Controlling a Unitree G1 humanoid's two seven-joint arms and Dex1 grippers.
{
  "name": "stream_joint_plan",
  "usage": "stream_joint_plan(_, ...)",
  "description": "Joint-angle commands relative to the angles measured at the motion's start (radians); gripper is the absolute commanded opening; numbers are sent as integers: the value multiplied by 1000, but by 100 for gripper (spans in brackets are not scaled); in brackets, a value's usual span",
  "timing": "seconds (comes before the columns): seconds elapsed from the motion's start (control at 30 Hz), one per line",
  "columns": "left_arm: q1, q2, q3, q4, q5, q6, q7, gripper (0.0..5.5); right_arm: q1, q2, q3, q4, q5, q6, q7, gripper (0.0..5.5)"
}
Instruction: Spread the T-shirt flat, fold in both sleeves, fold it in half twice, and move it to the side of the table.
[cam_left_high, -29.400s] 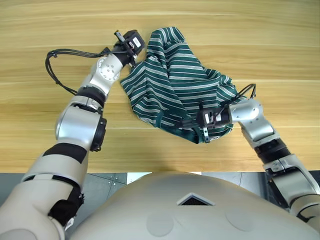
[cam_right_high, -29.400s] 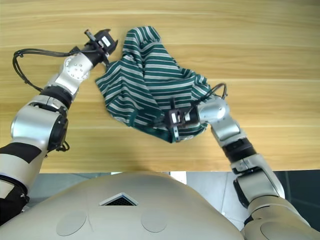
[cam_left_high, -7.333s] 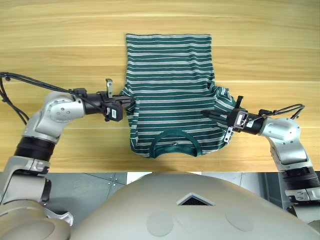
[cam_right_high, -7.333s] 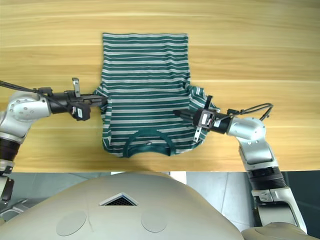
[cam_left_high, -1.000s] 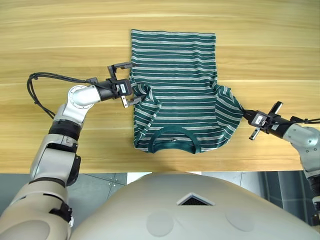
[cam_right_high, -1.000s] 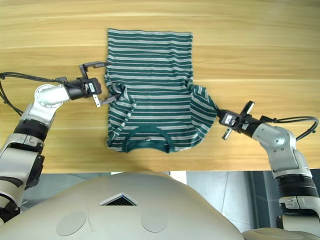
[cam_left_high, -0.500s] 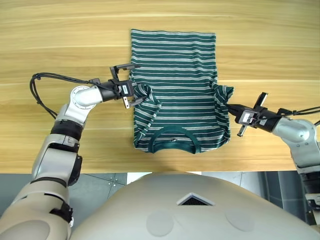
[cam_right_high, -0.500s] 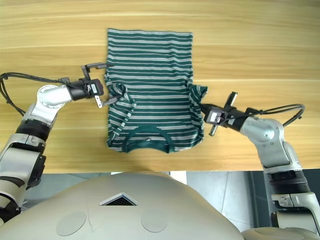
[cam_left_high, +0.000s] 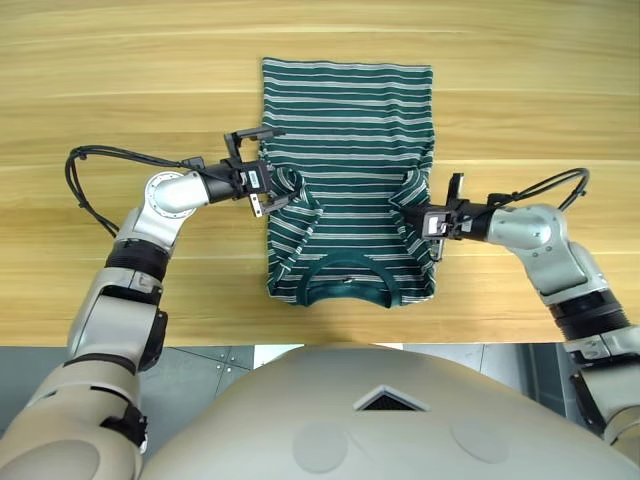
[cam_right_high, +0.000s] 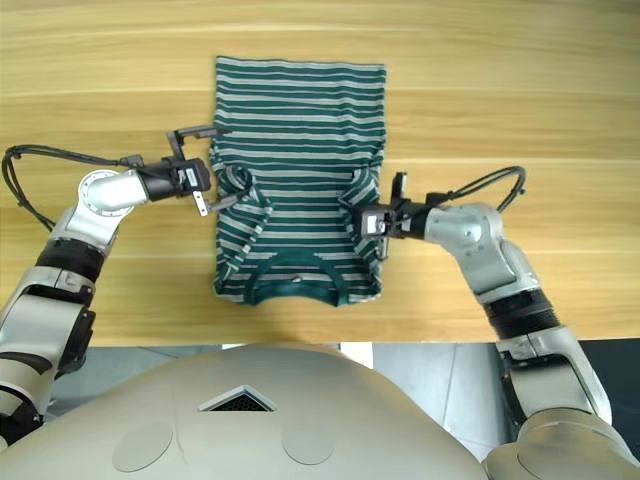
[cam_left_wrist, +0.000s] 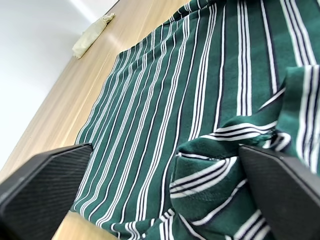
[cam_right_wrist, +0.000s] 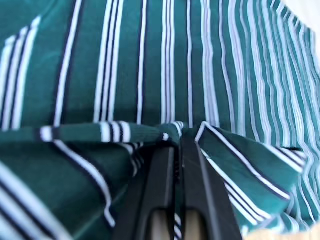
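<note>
The T-shirt (cam_left_high: 345, 120), dark green with pale stripes, lies on the wooden worktop (cam_left_high: 520, 80) directly in front of the robot. Its hem (cam_left_high: 347, 66) is at the far end and its collar (cam_left_high: 345, 287) is close to the worktop's near edge. The body of the shirt lies flat, with a narrow outline because both sleeves are turned inward.

The left sleeve (cam_left_high: 290, 188) lies in over the body, though it sits as a rumpled lump rather than a neat fold. The left tool (cam_left_high: 277, 167) is at the shirt's left edge with its fingers (cam_left_wrist: 45, 185) spread wide apart, one on each side of that lump and gripping nothing. Whether either finger touches the cloth cannot be told.

The right sleeve (cam_left_high: 412, 195) is drawn in over the right side of the body. The right tool (cam_right_wrist: 176, 147) is clamped on it. In the right wrist view its two fingers (cam_right_wrist: 160, 185) are pressed together with the sleeve's striped edge pinched between them. The cloth gathers into a ridge on both sides of the grip. From the head camera, this tool lies low over the shirt, pointing toward the shirt's middle.

In the left wrist view, a pale lumpy thing (cam_left_wrist: 92, 35) lies far off near the worktop's edge, and what it is cannot be told.
</note>
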Motion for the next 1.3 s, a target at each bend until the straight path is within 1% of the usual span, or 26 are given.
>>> stream_joint_plan(0.03,-17,1,-4,-3,4,5,-7,540,-36,13,25,40,-21,-2,13,1)
stream_joint_plan(0.27,-16,-1,-3,-3,1,5,-12,540,-34,6,31,42,-31,12,5,1)
stream_joint_plan(0.3,-15,-1,-3,-3,1,5,-12,540,-36,6,21,43,-29,17,-5,28)
stream_joint_plan(0.33,-15,-1,-3,-2,0,4,-12,540,-37,7,13,43,-27,23,-14,33)
stream_joint_plan(0.4,-14,-2,-3,-1,0,4,-12,540,-33,3,5,36,-16,27,-16,71)
stream_joint_plan(0.5,-13,-3,-3,-1,0,4,-12,540,-23,-3,-6,17,6,26,-7,111)
stream_joint_plan(0.8,-10,-10,-4,2,-3,0,-15,540,4,1,-56,-70,129,12,27,267)
stream_joint_plan(0.83,-9,-12,-3,-1,-7,0,-17,540,12,1,-68,-91,160,8,32,276)
stream_joint_plan(0.87,-6,-13,-2,-5,-13,-2,-22,540,21,-4,-86,-112,192,5,36,299)
stream_joint_plan(0.97,3,-12,6,-29,-47,-3,-45,540,107,-83,-223,-174,326,-17,65,358)
stream_joint_plan(1.0,4,-12,8,-33,-53,-2,-49,540,146,-112,-266,-179,354,-28,76,380)
stream_joint_plan(1.07,6,-12,8,-37,-57,0,-50,540,236,-154,-335,-177,387,-49,92,407)
stream_joint_plan(1.13,11,-12,9,-42,-58,3,-49,540,301,-168,-362,-177,405,-63,105,439)
stream_joint_plan(1.2,10,-13,10,-40,-57,5,-47,540,340,-161,-363,-178,408,-73,108,470)
stream_joint_plan(1.3,5,-14,9,-34,-53,6,-43,540,363,-122,-327,-169,400,-82,106,519)
